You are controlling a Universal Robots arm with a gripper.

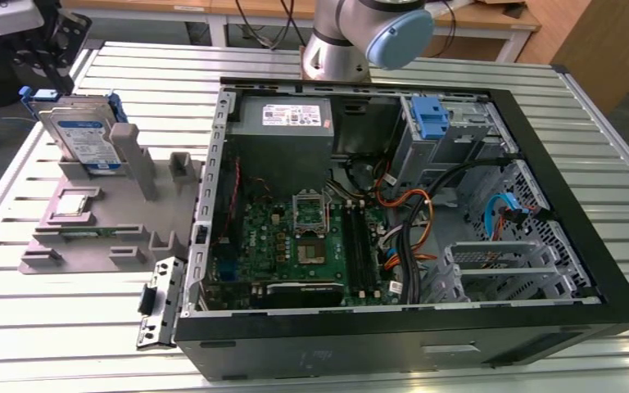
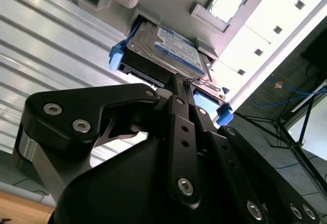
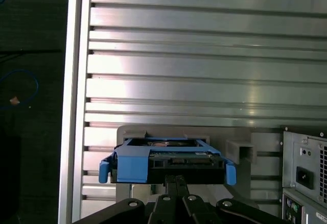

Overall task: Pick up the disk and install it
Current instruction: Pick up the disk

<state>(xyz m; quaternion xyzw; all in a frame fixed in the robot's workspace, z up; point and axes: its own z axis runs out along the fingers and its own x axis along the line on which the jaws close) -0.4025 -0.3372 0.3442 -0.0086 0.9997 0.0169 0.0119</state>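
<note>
The disk (image 1: 85,139) is a silver drive with a white-and-blue label and blue rails. It stands on edge in a slot at the back of a grey holder (image 1: 107,225), on the exterior view's left. In both wrist views the disk (image 2: 168,48) (image 3: 168,164) lies just beyond my gripper (image 2: 179,81) (image 3: 176,179). The two black fingers are pressed together, pointing at the disk's near edge with nothing between them. I cannot tell whether the tips touch the disk.
An open computer case (image 1: 576,246) fills the middle and the exterior view's right, with a grey power-supply box (image 1: 284,119), a motherboard, cables and a bare blue bracket (image 1: 428,115) inside. A square chip (image 1: 72,203) lies on the holder. The table is ribbed metal.
</note>
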